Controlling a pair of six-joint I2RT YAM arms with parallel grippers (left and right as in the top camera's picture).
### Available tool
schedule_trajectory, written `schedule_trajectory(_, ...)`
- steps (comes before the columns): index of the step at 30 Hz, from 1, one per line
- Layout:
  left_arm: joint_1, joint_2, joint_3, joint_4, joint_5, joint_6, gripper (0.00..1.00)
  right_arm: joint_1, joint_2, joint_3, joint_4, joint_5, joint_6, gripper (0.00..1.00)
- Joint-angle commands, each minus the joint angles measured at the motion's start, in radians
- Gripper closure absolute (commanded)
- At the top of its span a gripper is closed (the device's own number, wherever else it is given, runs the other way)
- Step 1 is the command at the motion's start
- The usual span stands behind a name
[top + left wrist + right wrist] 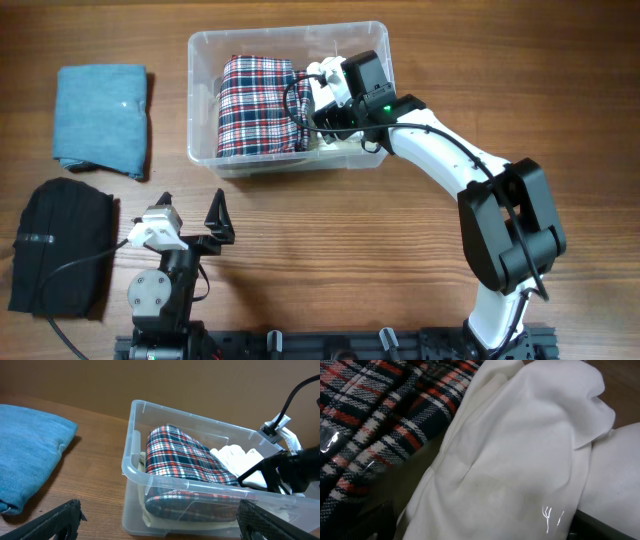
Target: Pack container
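Overhead: container (pixel 203 95) sits far centre, with plaid cloth (pixel 255 105) and white cloth (pixel 520 445) inside. Right gripper (pixel 312 105) is down in it, jaws spread. Left gripper (pixel 192 215) is spread and empty. Blue cloth (pixel 100 118) and black cloth (pixel 60 245) lie outside, probably unpacked.

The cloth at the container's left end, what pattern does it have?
The cloth is plaid: dark navy, red and white checks. Clearest in the left wrist view.

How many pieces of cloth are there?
4: plaid cloth and white cloth inside the container; blue cloth and black cloth on the table, left of it. Others may be hidden beneath.
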Motion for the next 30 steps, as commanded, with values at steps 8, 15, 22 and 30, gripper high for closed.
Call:
schedule_trajectory(8,0.008,-0.006,-0.007,0.0,-0.01,0.009,0.0,-0.018,-0.004,0.1,-0.113,0.0,0.051,0.0)
schedule_trajectory(15,0.008,-0.006,-0.007,0.0,-0.01,0.009,0.0,-0.021,-0.19,0.334,-0.3,-0.065,0.194,0.0)
schedule_trajectory(22,0.008,-0.006,-0.007,0.0,-0.01,0.009,0.0,-0.232,-0.41,0.334,-0.34,0.085,0.451,0.0)
schedule_trajectory(30,0.008,-0.006,-0.007,0.0,-0.01,0.009,0.0,-0.454,-0.418,0.334,-0.464,0.091,0.442,0.0)
